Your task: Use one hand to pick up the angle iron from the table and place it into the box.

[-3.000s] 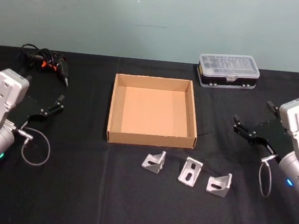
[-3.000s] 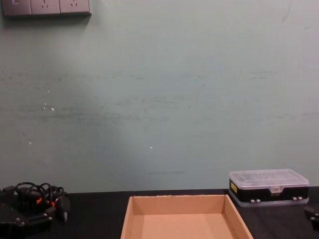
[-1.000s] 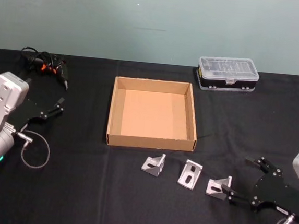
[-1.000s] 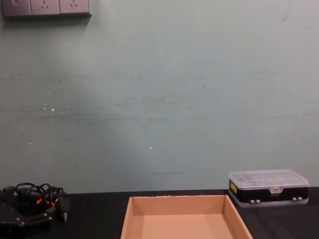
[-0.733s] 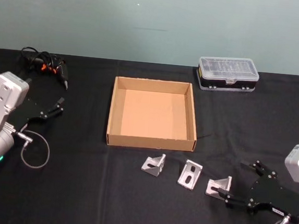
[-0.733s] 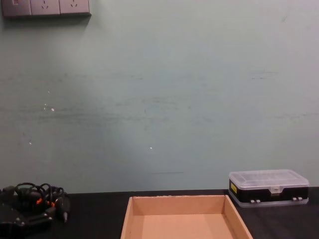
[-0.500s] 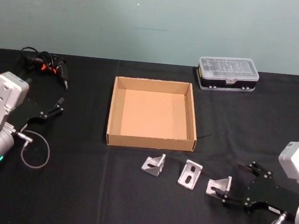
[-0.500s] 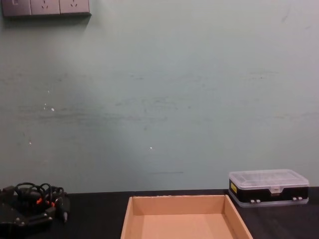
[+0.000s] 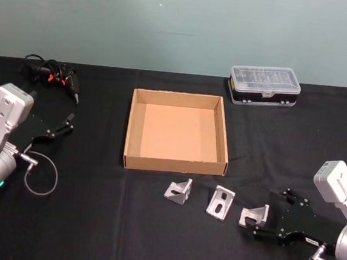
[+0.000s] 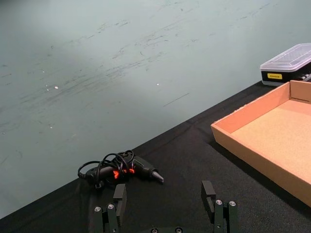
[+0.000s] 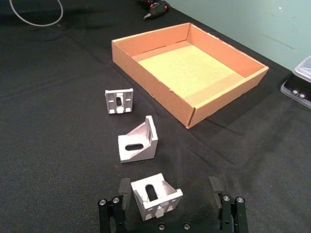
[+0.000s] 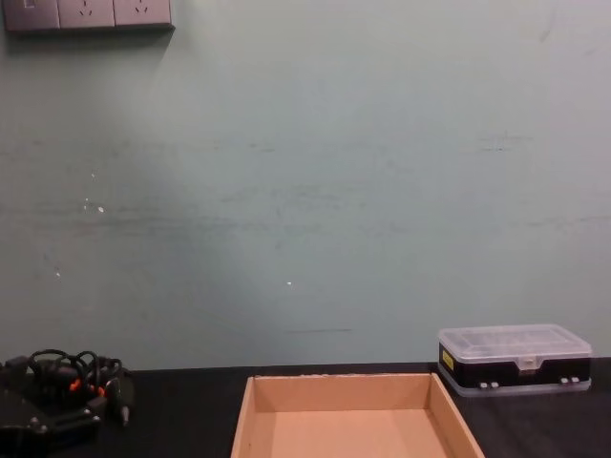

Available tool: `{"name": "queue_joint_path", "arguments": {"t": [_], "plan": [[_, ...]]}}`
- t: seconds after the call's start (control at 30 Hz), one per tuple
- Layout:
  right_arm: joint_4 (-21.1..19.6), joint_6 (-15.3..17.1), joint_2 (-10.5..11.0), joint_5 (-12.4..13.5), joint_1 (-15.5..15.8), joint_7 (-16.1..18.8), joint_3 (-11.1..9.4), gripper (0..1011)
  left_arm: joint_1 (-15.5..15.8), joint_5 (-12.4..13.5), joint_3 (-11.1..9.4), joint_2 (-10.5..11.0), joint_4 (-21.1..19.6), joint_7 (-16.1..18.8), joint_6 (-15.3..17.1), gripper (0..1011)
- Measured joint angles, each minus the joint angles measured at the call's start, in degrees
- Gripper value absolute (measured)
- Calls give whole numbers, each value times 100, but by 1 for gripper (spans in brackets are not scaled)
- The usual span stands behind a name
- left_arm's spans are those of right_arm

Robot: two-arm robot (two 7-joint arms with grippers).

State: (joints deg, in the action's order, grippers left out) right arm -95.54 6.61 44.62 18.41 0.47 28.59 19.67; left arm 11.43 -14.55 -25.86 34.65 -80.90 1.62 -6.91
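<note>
Three silver angle irons lie in a row on the black table (image 9: 92, 220) in front of the tan box (image 9: 174, 165): left one (image 9: 178, 189), middle one (image 9: 220, 202), right one (image 9: 254, 215). My right gripper (image 9: 265, 216) is open and low at the right one, its fingers on either side of that angle iron (image 11: 155, 196) without closing on it. In the right wrist view the other two irons (image 11: 138, 142) (image 11: 119, 100) lie toward the box (image 11: 160, 87). My left gripper (image 9: 69, 123) stays parked open at the table's left side; its fingers (image 10: 209, 193) hold nothing.
A black plastic case with a clear lid (image 9: 264, 84) stands at the back right. A black corded tool with orange marks (image 9: 55, 74) lies at the back left. A grey cable loop (image 9: 40, 176) hangs by the left arm.
My right arm has come down from the right side and moved toward the front of the table, until its open fingers stand around the rightmost angle iron. The left arm has barely moved.
</note>
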Motion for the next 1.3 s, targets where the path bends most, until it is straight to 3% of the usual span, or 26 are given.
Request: {"name": "queue_joint_path", "arguments": {"t": [0.53, 1.3], "plan": [[65, 130, -171, -74, 18, 112, -123, 1000, 0, 0, 0, 0, 0, 0, 0, 1011], [54, 126, -160, -70, 21, 101, -122, 1000, 0, 0, 0, 0, 0, 0, 0, 1011]]}}
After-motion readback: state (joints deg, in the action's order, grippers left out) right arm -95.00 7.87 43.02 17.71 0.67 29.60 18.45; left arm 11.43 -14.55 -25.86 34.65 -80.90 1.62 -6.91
